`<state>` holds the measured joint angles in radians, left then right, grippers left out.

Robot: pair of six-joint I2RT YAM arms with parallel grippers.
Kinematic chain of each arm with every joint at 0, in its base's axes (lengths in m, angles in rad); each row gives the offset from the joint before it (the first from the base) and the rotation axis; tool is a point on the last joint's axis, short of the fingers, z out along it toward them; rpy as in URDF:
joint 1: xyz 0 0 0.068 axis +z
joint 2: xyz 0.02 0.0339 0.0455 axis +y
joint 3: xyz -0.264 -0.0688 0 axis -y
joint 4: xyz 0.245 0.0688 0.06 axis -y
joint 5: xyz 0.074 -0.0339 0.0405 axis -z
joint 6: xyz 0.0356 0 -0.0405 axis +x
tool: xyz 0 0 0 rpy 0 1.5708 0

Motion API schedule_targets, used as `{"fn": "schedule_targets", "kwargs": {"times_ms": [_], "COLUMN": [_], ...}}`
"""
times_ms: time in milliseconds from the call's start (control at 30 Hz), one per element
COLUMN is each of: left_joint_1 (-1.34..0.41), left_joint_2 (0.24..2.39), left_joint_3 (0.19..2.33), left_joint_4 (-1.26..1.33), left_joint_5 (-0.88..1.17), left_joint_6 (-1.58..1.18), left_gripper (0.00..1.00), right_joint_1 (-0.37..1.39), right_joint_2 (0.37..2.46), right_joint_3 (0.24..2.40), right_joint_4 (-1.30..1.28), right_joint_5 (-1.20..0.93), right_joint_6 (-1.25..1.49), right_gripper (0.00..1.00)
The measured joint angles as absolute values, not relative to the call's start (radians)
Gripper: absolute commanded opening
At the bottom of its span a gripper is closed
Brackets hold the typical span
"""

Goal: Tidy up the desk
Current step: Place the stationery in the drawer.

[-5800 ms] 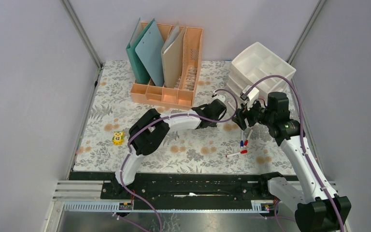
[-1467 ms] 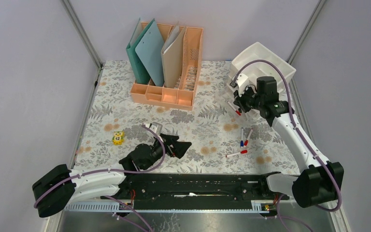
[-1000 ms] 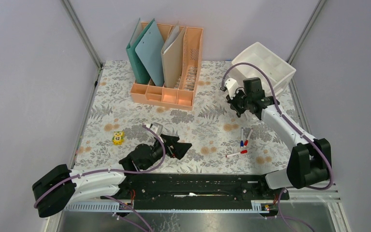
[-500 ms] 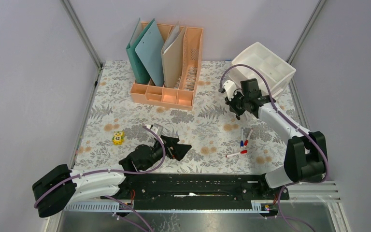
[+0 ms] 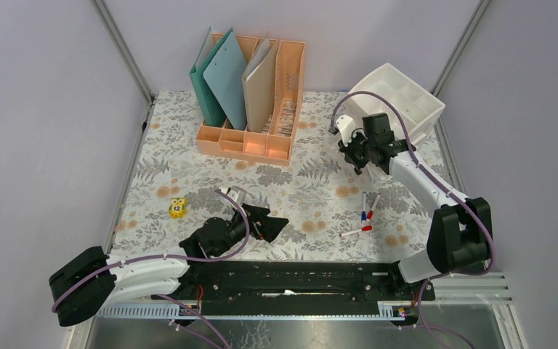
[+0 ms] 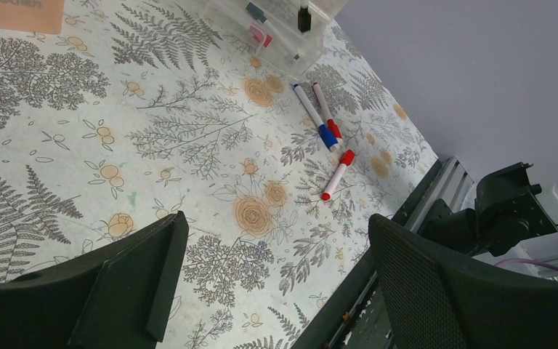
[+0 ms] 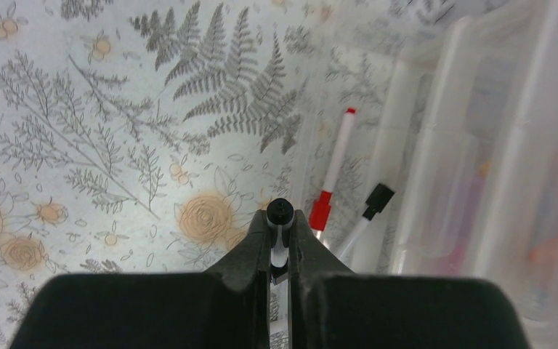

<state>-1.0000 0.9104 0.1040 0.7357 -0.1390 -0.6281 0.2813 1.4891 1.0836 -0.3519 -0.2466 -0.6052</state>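
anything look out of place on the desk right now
Yes. A blue-capped marker and a red-capped marker lie loose side by side on the desk, right of centre, with a third marker askew nearer the arms. A small yellow toy sits alone on the left side.

Only one mark reads clearly: the number "12", dark digits on a white panel on the front of a small yellow owl figure point(image 5: 178, 209), standing on the tabletop point(image 5: 189, 145) toward 9 o'clock in the overhead view. In the left wrist view, a line of dark lettering runs along the peach file rack point(image 6: 14, 14) at 11 o'clock, cut off by the frame edge and unreadable.
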Motion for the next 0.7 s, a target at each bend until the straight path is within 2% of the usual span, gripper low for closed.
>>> {"fn": "schedule_targets", "kwargs": {"times_ms": [300, 700], "left_joint_1": [-1.0, -1.0], "left_joint_2": [0.925, 0.925], "left_joint_3": [0.104, 0.104], "left_joint_4": [0.747, 0.758], "left_joint_5": [-0.127, -0.118], "left_joint_6": [-0.633, -0.637], "left_gripper": [0.99, 0.99], "right_joint_1": [0.281, 0.281], "right_joint_2": [1.459, 1.47], "right_joint_3": [1.192, 1.173], "right_joint_4": [-0.345, -0.339], "right_joint_5": [-0.247, -0.247], "right_joint_6": [-0.605, -0.605], "right_gripper": [0.0, 0.0]}}
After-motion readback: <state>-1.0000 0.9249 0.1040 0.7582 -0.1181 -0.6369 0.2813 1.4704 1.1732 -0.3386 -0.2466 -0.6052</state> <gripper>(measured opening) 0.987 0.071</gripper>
